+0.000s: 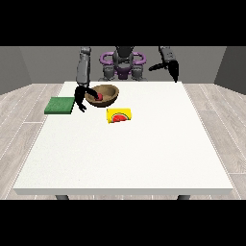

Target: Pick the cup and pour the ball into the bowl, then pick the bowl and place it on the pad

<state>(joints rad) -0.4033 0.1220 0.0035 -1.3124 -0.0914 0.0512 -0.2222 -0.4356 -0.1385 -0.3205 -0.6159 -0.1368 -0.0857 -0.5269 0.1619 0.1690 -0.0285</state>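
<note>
A brown wooden bowl (106,95) stands near the table's far left, with a red ball (99,97) inside it. The hand at the view's left (79,98) hangs right beside the bowl's left rim, fingers pointing down and one finger reaching toward the rim. A yellow cup (119,116) with a red and green watermelon print lies on its side just in front of the bowl. The green pad (60,105) lies flat at the table's left edge, beside that hand. The hand at the view's right (173,68) is raised above the far right edge, holding nothing.
The white table (129,153) stretches wide toward the camera in front of the cup. The robot's torso (123,62) stands behind the far edge.
</note>
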